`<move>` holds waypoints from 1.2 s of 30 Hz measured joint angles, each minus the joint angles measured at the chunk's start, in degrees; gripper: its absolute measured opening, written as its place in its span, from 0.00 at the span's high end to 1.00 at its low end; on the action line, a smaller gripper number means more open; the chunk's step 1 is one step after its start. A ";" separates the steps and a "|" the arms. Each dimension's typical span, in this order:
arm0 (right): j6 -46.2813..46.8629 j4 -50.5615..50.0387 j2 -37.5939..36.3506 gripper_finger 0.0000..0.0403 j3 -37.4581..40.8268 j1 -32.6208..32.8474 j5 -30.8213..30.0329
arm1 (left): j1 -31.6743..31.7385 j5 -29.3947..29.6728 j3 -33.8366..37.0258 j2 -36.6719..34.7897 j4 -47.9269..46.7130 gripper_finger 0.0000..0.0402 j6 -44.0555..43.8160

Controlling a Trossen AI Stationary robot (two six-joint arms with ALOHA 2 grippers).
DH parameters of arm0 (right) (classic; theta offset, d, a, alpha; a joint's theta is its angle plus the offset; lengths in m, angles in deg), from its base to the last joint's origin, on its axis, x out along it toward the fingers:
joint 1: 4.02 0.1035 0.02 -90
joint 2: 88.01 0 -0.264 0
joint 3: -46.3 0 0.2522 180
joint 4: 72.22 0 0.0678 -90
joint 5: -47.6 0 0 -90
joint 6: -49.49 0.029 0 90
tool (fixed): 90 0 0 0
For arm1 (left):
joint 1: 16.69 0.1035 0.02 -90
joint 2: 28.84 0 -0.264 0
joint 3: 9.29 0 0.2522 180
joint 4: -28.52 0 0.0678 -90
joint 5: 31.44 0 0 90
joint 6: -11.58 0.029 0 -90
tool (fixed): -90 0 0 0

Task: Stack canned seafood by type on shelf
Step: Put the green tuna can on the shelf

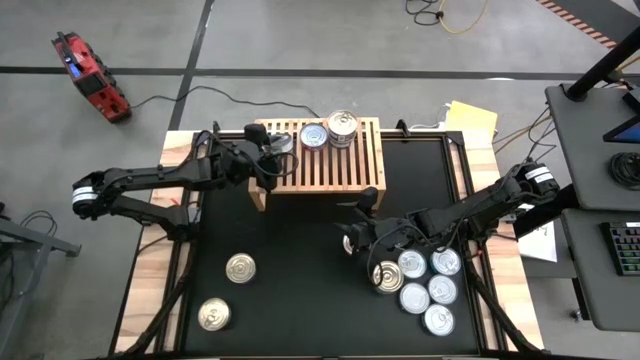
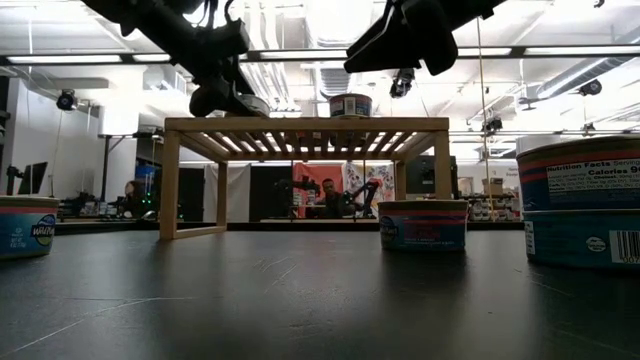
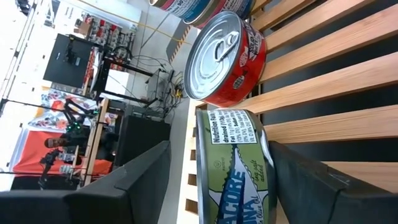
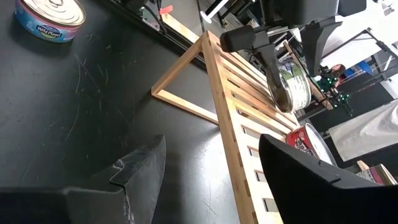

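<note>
At least nine cans sit off the shelf [image 1: 330, 170]: two near the table's [image 1: 290, 260] front-left corner [image 1: 240, 267], six bunched at its front-right [image 1: 428, 290] and one partly hidden under the right gripper, so I judge the task under half done. On the shelf's far edge is what looks like a short stack [image 1: 342, 125]. A red can [image 3: 227, 59] sits nearer the far-left corner, with a green can [image 3: 233, 168] just beside it.

Left gripper [image 3: 219, 146] is at that corner with its fingers apart either side of the green can. A gap shows on one side, so the can reads as set down, not clamped. Right gripper [image 4: 211, 146] hovers over mid-table in front of the shelf, fingers apart and empty.

Readable text:
- Green can: "Nutrition Facts" and "…ACORE", partly cut off.
- Blue can off the shelf [image 4: 50, 15]: "Wild Planet".
- Two stacked cans at the low view's edge [image 2: 580, 205]: "Nutrition Facts", "Calories".
- Red can's label is too small to read.
</note>
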 joint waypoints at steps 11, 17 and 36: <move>0.06 -0.01 0.00 0.35 0.00 0.00 0.00 | -0.90 -0.20 0.07 -0.02 -1.46 0.39 -2.46; 0.22 0.00 0.00 0.37 0.00 0.00 0.00 | -0.99 0.16 0.07 -0.07 -2.70 0.39 -3.97; 0.26 0.05 0.01 0.36 0.00 0.00 0.02 | -1.07 0.24 0.00 -0.33 -6.64 0.36 -14.29</move>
